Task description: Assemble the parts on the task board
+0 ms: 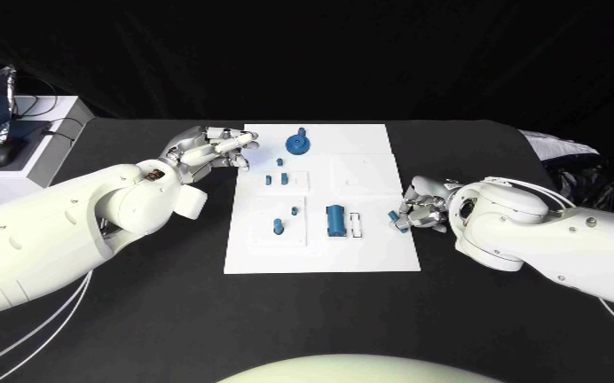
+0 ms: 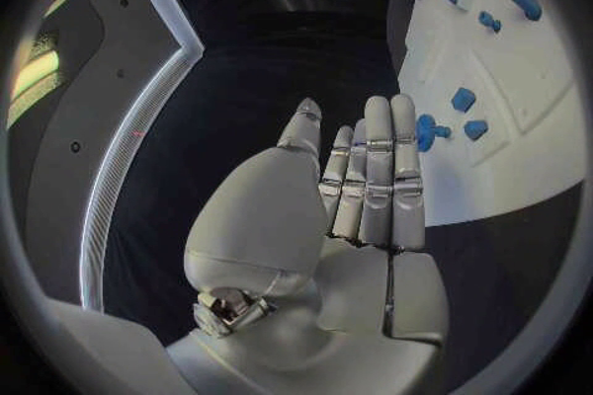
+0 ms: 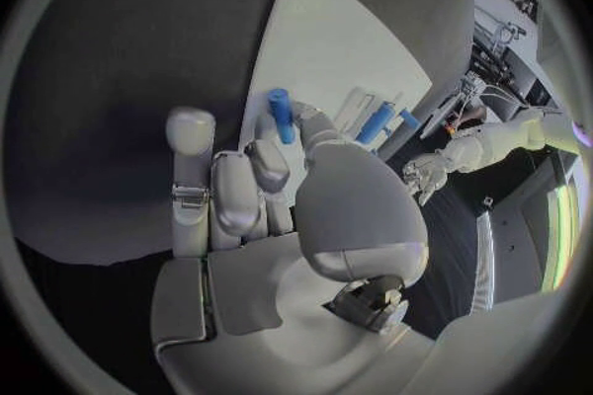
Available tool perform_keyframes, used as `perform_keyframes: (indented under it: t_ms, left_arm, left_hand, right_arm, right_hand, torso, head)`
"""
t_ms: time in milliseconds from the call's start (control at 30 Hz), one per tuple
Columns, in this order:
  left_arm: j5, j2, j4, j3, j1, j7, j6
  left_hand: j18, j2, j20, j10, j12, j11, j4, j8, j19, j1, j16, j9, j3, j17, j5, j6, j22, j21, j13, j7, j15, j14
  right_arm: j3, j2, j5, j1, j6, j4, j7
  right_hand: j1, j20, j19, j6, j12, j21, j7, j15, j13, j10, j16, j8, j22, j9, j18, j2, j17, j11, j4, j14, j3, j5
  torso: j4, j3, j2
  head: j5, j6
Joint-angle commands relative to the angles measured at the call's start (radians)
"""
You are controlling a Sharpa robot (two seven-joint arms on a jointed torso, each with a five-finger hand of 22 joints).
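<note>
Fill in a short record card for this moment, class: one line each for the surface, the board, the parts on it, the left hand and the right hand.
surface: black table
board: white task board, lying flat mid-table
parts: several blue pieces on the board, among them a round part at the far end and a long block nearer the robot
left hand: at the board's far left edge, fingers straight, holding nothing
right hand: at the board's right edge, pinching a small blue peg
</note>
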Motion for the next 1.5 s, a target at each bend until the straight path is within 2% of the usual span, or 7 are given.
perform_keyframes:
  t_ms: [33,167,333,500,767,1000,1500]
  left_arm:
    - [-0.003,0.001,0.003,0.001,0.0,0.007,0.006]
    - [-0.003,0.001,0.002,0.001,0.0,0.007,0.006]
    - [-0.003,0.001,0.002,0.001,0.0,0.006,0.005]
    - [-0.003,0.001,0.002,0.001,0.0,0.005,0.005]
    - [-0.003,0.001,0.003,0.001,0.0,0.004,0.005]
    - [-0.003,0.001,0.004,0.001,0.0,0.004,0.005]
    - [-0.003,-0.001,0.006,0.001,0.0,0.001,0.008]
  left_hand:
    - [-0.015,0.006,-0.001,-0.004,-0.002,-0.001,-0.003,-0.005,0.005,-0.001,-0.002,0.001,0.001,0.0,0.002,-0.001,0.001,-0.004,0.0,0.001,0.004,-0.001]
    - [-0.015,0.006,-0.001,-0.004,-0.002,-0.001,-0.003,-0.005,0.005,-0.001,-0.002,0.001,0.001,0.0,0.002,-0.001,0.001,-0.004,0.0,0.001,0.004,-0.001]
    - [-0.015,0.006,-0.001,-0.004,-0.002,-0.001,-0.003,-0.005,0.005,-0.001,-0.002,0.001,0.001,0.0,0.002,-0.001,0.001,-0.004,0.0,0.001,0.004,-0.001]
    - [-0.015,0.006,-0.001,-0.004,-0.002,-0.001,-0.003,-0.005,0.005,-0.001,-0.002,0.001,0.001,0.0,0.002,-0.001,0.001,-0.004,0.0,0.001,0.004,-0.001]
    - [-0.015,0.007,0.0,-0.004,-0.002,-0.001,-0.004,-0.004,0.005,-0.001,-0.001,0.001,0.002,0.0,0.002,-0.001,0.002,-0.004,0.0,0.002,0.004,0.0]
    - [-0.015,0.007,0.0,-0.004,-0.002,-0.001,-0.004,-0.004,0.005,-0.001,-0.001,0.001,0.002,0.0,0.002,-0.001,0.002,-0.004,0.0,0.002,0.004,0.0]
    - [-0.014,0.007,0.0,-0.004,-0.001,-0.001,-0.005,-0.005,0.005,0.002,-0.001,0.001,0.003,0.0,0.002,-0.002,0.003,-0.004,0.0,0.002,0.004,-0.001]
  right_arm:
    - [-0.015,-0.002,0.089,-0.018,0.05,0.001,-0.012]
    - [-0.014,-0.01,0.183,-0.014,0.016,0.011,-0.009]
    - [-0.013,-0.018,0.26,0.002,-0.01,0.027,-0.007]
    - [-0.013,-0.021,0.328,0.024,-0.028,0.046,-0.006]
    - [-0.013,-0.002,0.376,0.04,-0.059,0.07,-0.005]
    - [-0.013,0.04,0.388,0.042,-0.069,0.053,-0.005]
    - [-0.015,0.113,0.382,0.035,-0.069,0.002,-0.006]
  right_hand:
    - [0.012,0.006,0.014,-0.004,0.008,0.005,0.007,0.006,0.046,0.0,-0.003,0.003,0.075,-0.311,0.014,0.047,0.004,0.005,-0.203,0.001,0.22,0.019]
    - [0.009,0.007,0.012,-0.011,0.006,0.009,0.017,0.008,0.043,-0.001,-0.002,0.003,0.075,-0.303,0.017,0.055,0.007,0.008,-0.22,0.001,0.255,0.046]
    - [-0.008,0.009,0.008,-0.009,0.009,0.018,0.017,0.008,0.04,0.0,-0.003,0.005,0.075,-0.284,0.021,0.055,0.008,0.008,-0.236,0.001,0.29,0.041]
    - [-0.011,0.008,0.006,-0.008,0.01,0.024,0.015,0.008,0.037,0.001,-0.004,0.005,0.075,-0.26,0.022,0.056,0.009,0.007,-0.245,0.001,0.3,0.042]
    - [-0.013,0.008,0.004,-0.007,0.011,0.025,0.016,0.008,0.037,0.001,-0.005,0.005,0.074,-0.255,0.022,0.06,0.009,0.006,-0.248,0.001,0.307,0.037]
    - [-0.016,0.008,0.002,-0.008,0.009,0.022,0.015,0.007,0.035,0.0,-0.005,0.005,0.073,-0.248,0.022,0.06,0.009,0.006,-0.251,0.001,0.312,0.034]
    - [-0.014,0.008,0.005,-0.013,0.007,0.013,0.007,0.006,0.03,0.001,-0.009,0.006,0.071,-0.232,0.019,0.065,0.005,0.003,-0.225,0.002,0.277,-0.007]
  torso:
    - [0.0002,-0.0001,0.001]
    - [-0.0002,-0.0002,0.0]
    - [0.0001,-0.0004,0.001]
    - [-0.0003,-0.0012,0.0]
    - [-0.0004,-0.0006,0.001]
    - [-0.0009,-0.0022,0.0]
    - [0.0025,-0.0002,0.003]
  head:
    - [0.001,0.001]
    - [0.002,0.001]
    - [0.001,0.0]
    - [0.001,-0.001]
    - [0.002,-0.002]
    - [0.002,-0.003]
    - [0.007,-0.005]
